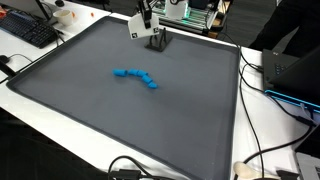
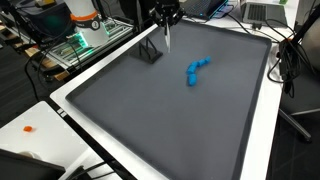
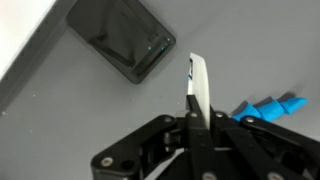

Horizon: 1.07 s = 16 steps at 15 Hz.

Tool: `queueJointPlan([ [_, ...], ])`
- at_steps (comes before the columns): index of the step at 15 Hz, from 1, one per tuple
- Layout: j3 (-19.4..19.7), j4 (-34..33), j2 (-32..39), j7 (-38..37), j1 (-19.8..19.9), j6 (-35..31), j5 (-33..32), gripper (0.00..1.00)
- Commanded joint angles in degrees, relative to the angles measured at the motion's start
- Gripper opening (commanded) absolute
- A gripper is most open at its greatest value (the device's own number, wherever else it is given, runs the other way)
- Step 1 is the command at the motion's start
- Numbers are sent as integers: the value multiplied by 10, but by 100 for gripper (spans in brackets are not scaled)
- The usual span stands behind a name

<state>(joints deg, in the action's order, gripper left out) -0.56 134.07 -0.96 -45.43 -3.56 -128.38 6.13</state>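
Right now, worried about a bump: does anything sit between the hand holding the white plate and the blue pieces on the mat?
Nothing visible does. Only grey mat lies between the hand, shut on the white plate, and the blue pieces. The black stand sits on the opposite side.

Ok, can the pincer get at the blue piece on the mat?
Reach, probably yes: only bare mat lies between the pincer and the blue piece; the black stand sits off to the side. But its jaws are shut on a flat white plate, so a grasp looks unlikely.
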Motion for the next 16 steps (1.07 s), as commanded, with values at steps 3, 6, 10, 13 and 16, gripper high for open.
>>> queueJointPlan([
  [3,-16,85,-63,-82,4,-24,52,1],
  [6,-22,117,-81,-117,5,-40,66,1],
  [10,-28,157,-84,-150,6,-95,85,1],
  [13,-30,183,-78,-169,6,-141,102,1],
  [16,-31,203,-75,-189,6,-176,107,1],
])
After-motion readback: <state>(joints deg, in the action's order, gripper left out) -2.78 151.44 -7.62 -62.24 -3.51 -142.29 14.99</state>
